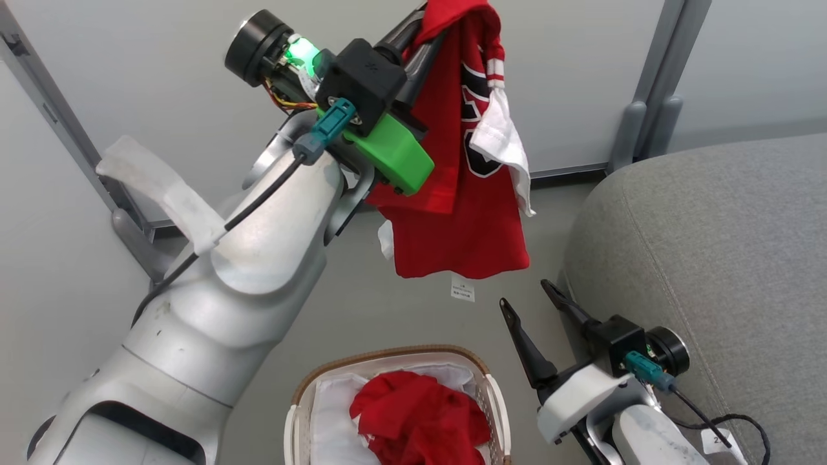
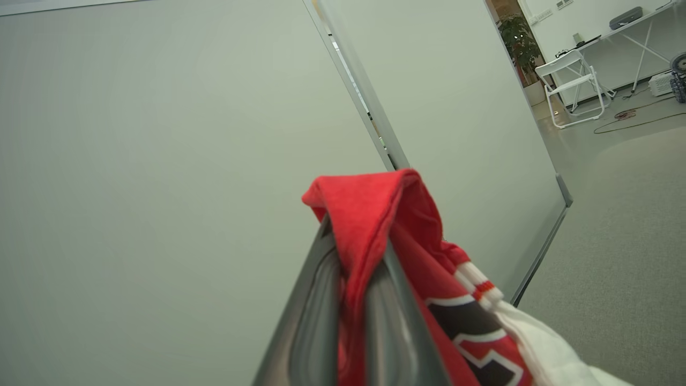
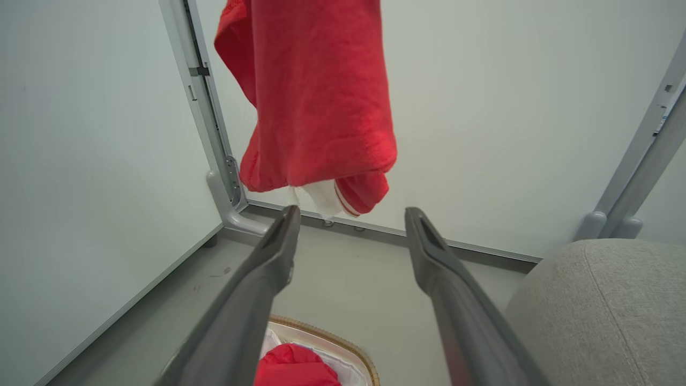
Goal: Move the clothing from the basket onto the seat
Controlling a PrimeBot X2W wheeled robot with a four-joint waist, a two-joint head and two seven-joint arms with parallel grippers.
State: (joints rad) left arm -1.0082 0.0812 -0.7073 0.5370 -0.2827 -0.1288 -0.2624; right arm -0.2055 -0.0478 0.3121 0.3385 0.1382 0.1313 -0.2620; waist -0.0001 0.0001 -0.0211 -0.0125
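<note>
Hanging from the left gripper [image 1: 423,26], whose fingers pinch a top fold, the striped garment [image 1: 465,213] dangles above the floor in the head view, clear of the basket [image 1: 387,354] and short of the seat [image 1: 711,258]. It looks light, limp and prone to swing. A plain garment [image 1: 420,420] lies in the basket; take it by a bunched fold. The right gripper [image 1: 524,294] stands spread and empty.

Left wrist view: fabric hides the fingertips.

Right wrist view: the basket is cut off at the bottom edge.
</note>
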